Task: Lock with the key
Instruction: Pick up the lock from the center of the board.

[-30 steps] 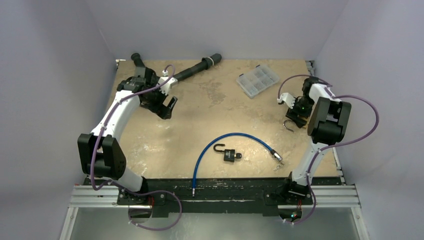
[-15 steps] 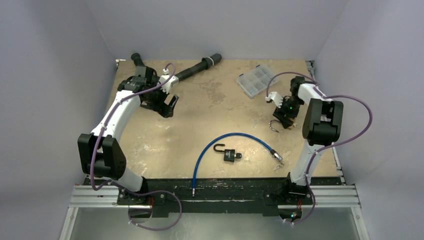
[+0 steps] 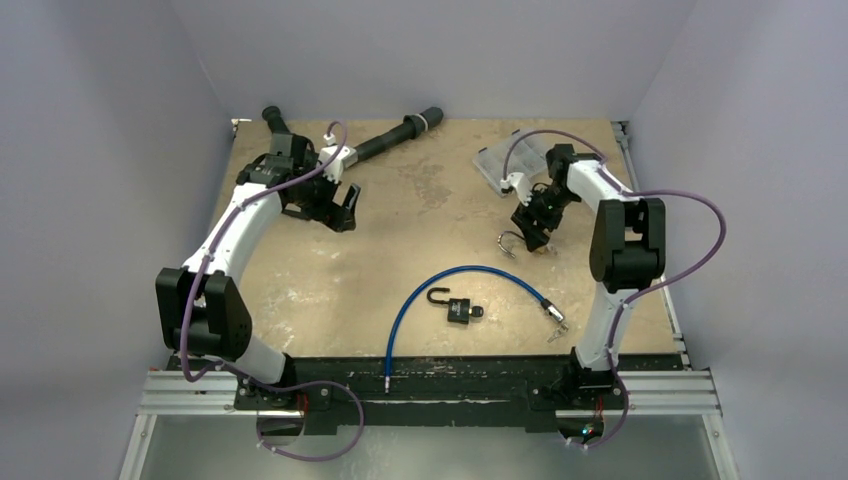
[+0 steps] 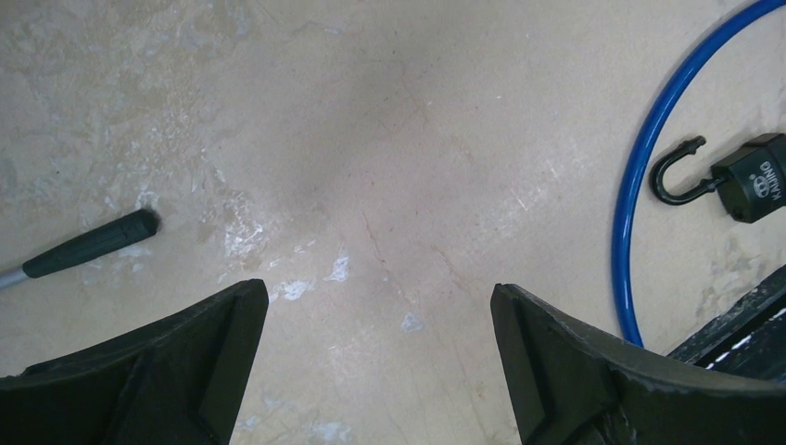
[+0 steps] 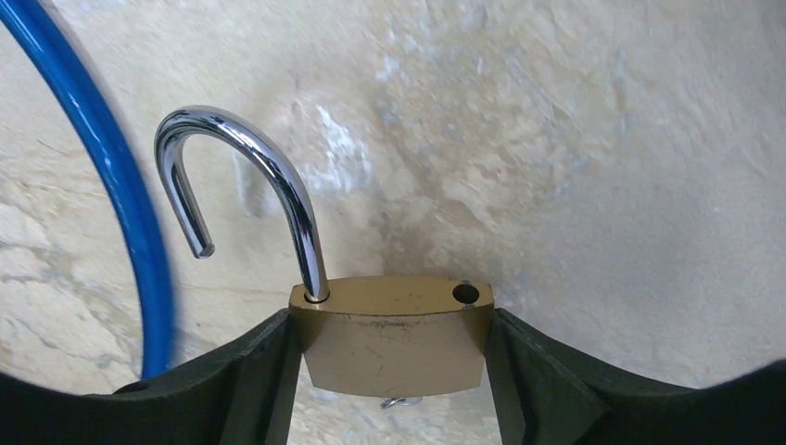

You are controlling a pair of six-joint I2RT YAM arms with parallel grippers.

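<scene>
My right gripper [image 5: 391,320] is shut on the brass padlock [image 5: 394,338], one finger on each side of its body. The padlock's silver shackle [image 5: 250,176] stands open, its free end clear of the hole. A small silver piece [image 5: 399,401] pokes out under the body; I cannot tell if it is the key. From above, the padlock [image 3: 515,241] hangs over the table right of centre. Small silver keys [image 3: 555,325] lie at the right end of the blue cable [image 3: 420,290]. My left gripper [image 4: 380,297] is open over bare table at the back left [image 3: 340,208].
A black padlock [image 3: 460,310] with an open shackle lies inside the cable's arc, also in the left wrist view [image 4: 755,176]. A clear compartment box [image 3: 490,165] sits at the back right, partly behind my right arm. A long black tube [image 3: 395,135] lies along the back.
My right arm has swung left from the table's right edge toward the middle, carrying the brass padlock. The left gripper has shifted slightly right and stays open.
</scene>
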